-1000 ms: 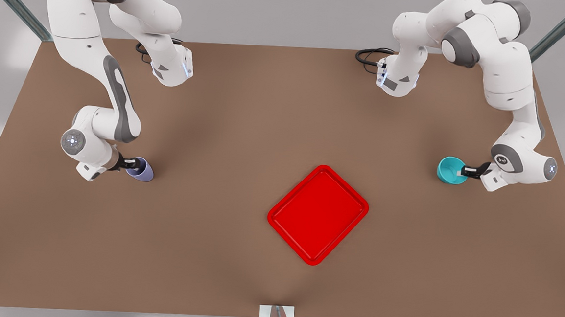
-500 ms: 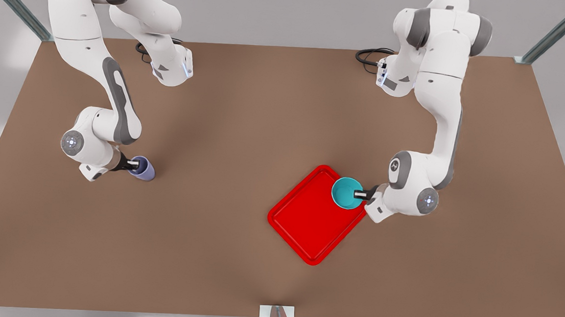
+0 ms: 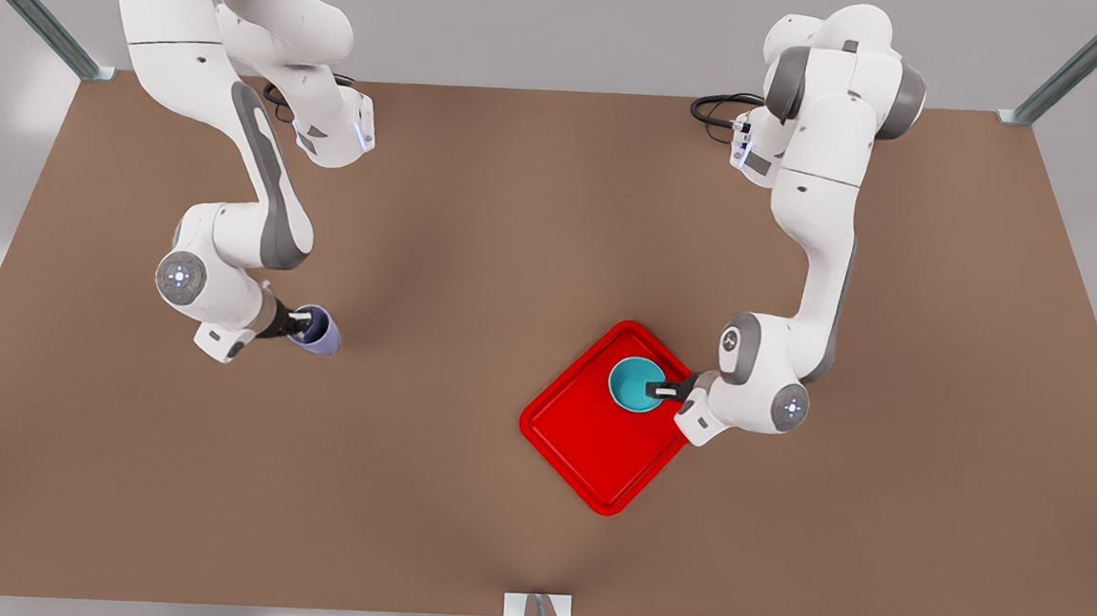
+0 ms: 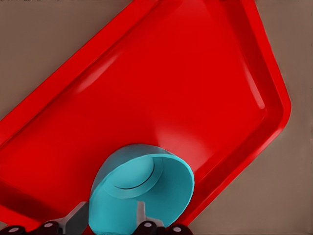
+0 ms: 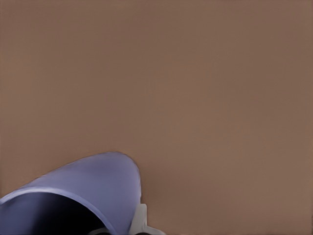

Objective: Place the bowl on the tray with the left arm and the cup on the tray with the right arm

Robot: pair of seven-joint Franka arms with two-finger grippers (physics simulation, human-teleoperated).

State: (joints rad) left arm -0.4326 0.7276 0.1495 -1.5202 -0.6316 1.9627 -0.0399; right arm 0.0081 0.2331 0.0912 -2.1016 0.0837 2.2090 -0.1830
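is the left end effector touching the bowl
Touching: the left wrist view shows the left end effector with fingers open on either side of the bowl wall, the bowl on the tray.

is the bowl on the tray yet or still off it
On the tray, no longer gripped. The bowl sits within the red tray rim near its far corner, the left tool open around its rim.

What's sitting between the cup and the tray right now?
Nothing: in the front view, the stretch of brown table between the cup, gripped by the right end effector, and the tray is bare.
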